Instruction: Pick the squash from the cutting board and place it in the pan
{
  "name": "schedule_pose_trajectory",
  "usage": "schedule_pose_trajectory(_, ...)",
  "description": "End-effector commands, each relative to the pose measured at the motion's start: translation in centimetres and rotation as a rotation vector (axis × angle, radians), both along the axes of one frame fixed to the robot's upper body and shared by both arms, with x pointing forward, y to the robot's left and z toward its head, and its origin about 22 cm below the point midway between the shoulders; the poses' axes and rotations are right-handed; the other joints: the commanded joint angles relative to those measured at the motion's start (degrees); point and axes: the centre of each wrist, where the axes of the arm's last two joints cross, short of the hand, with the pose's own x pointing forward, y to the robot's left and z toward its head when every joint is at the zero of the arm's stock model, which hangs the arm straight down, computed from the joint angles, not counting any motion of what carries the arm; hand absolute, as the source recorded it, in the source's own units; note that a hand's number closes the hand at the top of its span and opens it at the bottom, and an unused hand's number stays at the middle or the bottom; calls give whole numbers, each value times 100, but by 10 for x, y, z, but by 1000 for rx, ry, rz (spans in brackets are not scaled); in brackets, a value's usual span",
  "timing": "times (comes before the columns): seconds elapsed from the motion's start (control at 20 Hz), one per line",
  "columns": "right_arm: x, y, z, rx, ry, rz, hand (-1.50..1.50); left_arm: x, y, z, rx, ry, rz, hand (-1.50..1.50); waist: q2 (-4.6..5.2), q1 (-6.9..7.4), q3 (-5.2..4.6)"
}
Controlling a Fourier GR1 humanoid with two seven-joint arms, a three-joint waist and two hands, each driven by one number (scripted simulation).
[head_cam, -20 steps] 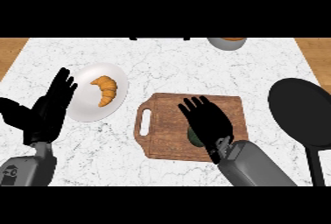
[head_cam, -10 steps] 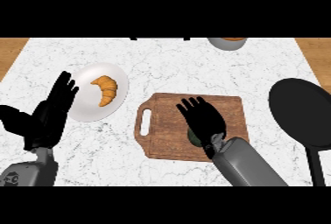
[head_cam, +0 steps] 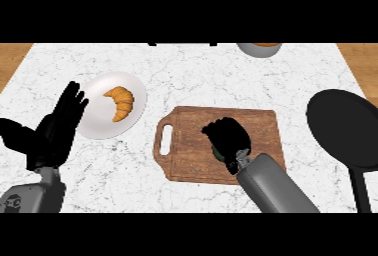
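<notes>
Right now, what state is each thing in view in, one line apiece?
squash: on the cutting board, mostly hidden under the right hand
right hand: fingers curled over the squash
left hand: open, resting at the view's left
cutting board: flat on the counter, handle to the left
pan: holds nothing, right of the board
plate: carries a croissant
bowl: at the far edge, contents unclear

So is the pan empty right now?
Empty. The black pan shows only its bare inside; the squash is on the cutting board under the right hand.
</notes>
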Motion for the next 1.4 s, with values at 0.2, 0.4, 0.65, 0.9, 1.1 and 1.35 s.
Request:
schedule_pose_trajectory(0.2,-6,-1,-13,35,-13,84,150,-5,-14,13,-11,5,-10,0,-9,-1,1)
schedule_pose_trajectory(0.4,-5,-21,-50,81,-31,77,150,-8,13,9,-4,5,-16,0,1,18,1)
schedule_pose_trajectory(0.65,1,-16,-34,136,-10,-172,150,1,-9,4,-2,1,13,0,-6,-31,3)
schedule_pose_trajectory(0.9,20,-62,-20,230,-19,-684,150,9,10,13,3,-9,28,0,7,-99,3)
schedule_pose_trajectory(1.1,11,-42,10,203,-273,-714,150,11,-1,8,-8,4,3,0,-22,-85,-3)
schedule_pose_trajectory(1.35,1,-27,63,150,-619,-699,150,4,1,5,0,11,34,0,-48,-83,-5)
